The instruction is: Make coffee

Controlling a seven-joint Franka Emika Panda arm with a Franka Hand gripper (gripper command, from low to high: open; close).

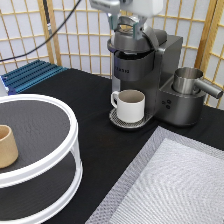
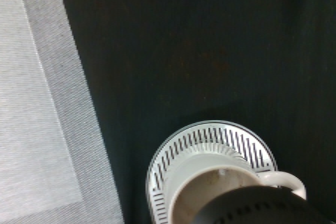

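Dark tabletop (image 1: 90,110) lies open at the cream handled mug's (image 1: 130,105) nine o'clock; grey coffee machine (image 1: 150,70) walls its twelve and three.

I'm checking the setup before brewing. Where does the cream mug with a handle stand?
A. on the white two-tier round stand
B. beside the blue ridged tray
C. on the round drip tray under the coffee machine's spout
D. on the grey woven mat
C: the cream mug with a handle sits on the round slotted drip tray of the dark grey coffee machine, directly below its brew head; the wrist view shows the same.
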